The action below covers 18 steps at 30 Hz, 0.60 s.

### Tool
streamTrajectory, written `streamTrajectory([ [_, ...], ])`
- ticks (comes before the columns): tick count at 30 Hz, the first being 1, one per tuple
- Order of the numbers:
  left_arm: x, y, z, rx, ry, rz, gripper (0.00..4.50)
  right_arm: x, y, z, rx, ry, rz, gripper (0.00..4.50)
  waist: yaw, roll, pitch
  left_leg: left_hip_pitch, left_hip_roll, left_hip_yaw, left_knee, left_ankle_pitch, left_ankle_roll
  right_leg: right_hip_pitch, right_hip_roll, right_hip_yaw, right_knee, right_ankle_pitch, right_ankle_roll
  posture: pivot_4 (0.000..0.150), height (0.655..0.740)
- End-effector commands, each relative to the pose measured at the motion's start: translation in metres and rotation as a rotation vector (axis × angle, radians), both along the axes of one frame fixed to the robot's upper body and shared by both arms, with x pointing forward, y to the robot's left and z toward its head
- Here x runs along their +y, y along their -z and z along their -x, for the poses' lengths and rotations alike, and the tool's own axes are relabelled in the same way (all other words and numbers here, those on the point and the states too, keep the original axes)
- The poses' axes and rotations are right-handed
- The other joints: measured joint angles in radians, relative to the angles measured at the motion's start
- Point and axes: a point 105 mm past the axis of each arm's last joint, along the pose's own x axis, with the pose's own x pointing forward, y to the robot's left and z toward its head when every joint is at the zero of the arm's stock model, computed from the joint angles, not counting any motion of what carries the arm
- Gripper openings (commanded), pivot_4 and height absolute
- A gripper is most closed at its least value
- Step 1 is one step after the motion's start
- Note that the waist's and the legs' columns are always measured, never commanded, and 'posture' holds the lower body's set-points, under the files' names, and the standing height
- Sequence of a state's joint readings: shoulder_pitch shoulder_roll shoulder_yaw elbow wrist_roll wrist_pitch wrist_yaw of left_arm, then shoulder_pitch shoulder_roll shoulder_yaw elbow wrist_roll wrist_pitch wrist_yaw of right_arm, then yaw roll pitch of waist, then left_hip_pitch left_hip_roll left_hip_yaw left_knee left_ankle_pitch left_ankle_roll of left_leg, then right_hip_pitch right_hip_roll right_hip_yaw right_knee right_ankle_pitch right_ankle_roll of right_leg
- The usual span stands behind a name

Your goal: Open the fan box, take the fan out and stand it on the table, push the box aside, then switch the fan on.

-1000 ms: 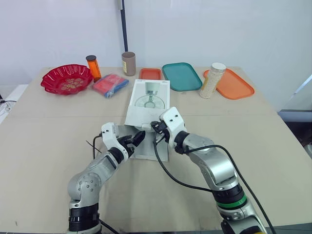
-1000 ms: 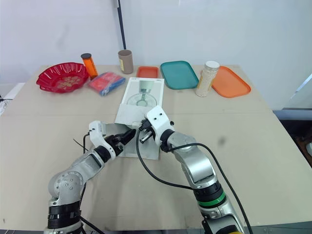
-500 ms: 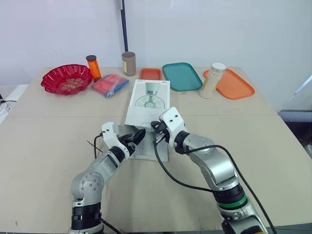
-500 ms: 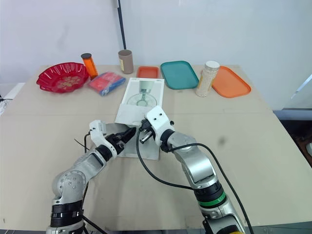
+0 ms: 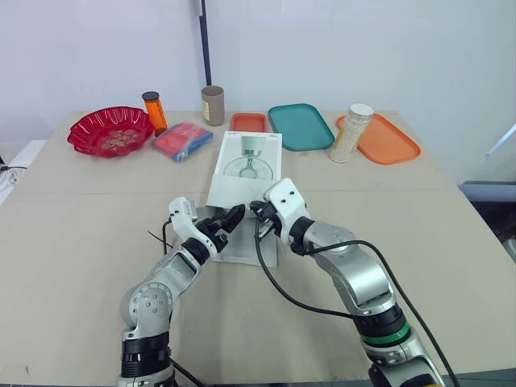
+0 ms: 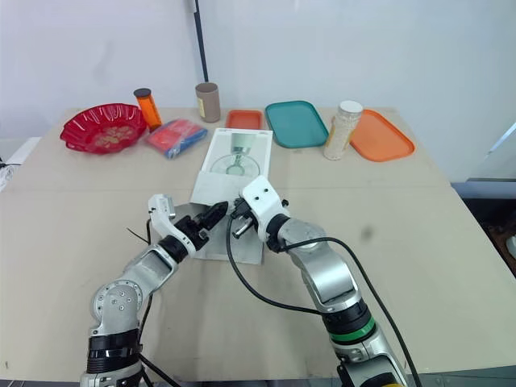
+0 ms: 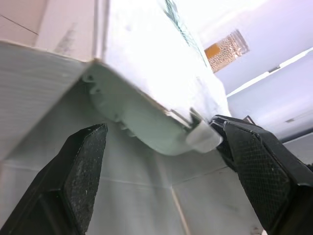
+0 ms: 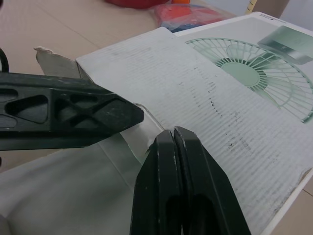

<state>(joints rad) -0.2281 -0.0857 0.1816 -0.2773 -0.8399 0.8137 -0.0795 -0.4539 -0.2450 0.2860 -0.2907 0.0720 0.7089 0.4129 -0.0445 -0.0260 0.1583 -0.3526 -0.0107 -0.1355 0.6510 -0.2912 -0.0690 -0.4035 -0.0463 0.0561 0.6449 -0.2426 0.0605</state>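
Note:
The white fan box, printed with a fan picture, lies flat in the middle of the table, its near end open and a flap folded down toward me. The pale green fan shows inside that opening. My left gripper is open at the opening, one finger on each side of the fan's edge. My right gripper is shut, its tips resting at the near edge of the box top, just beside the left gripper's finger.
Along the far edge stand a red bowl, an orange bottle, a red-blue packet, a brown cup, a small orange tray, a teal tray, a grain jar and an orange tray.
My left gripper has slid forward and right into the box's open end, closer to the right gripper. The right gripper and box have barely moved.

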Motion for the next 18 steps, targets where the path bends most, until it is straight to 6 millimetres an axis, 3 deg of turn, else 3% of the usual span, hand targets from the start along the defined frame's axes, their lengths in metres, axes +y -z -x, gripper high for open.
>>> streamTrajectory([
  [1, -0.007, -0.004, 0.0, -0.012, 0.022, 0.033, 4.06, -0.005, 0.029, 0.002, 0.096, 0.014, 0.052, 0.0, 0.0, 0.0, 0.0, 0.0, 0.0, 0.0, 0.0, 0.0, 0.0, 0.0, 0.0, 0.0, 0.0, 0.0, 0.0, 0.15, 0.74],
  [18, 0.008, 0.014, 0.013, 0.061, -0.023, 0.018, 4.06, -0.006, 0.031, 0.004, 0.107, 0.004, 0.063, 0.0, 0.0, 0.0, 0.0, 0.0, 0.0, 0.0, 0.0, 0.0, 0.0, 0.0, 0.0, 0.0, 0.0, -0.003, 0.005, 0.15, 0.74],
])
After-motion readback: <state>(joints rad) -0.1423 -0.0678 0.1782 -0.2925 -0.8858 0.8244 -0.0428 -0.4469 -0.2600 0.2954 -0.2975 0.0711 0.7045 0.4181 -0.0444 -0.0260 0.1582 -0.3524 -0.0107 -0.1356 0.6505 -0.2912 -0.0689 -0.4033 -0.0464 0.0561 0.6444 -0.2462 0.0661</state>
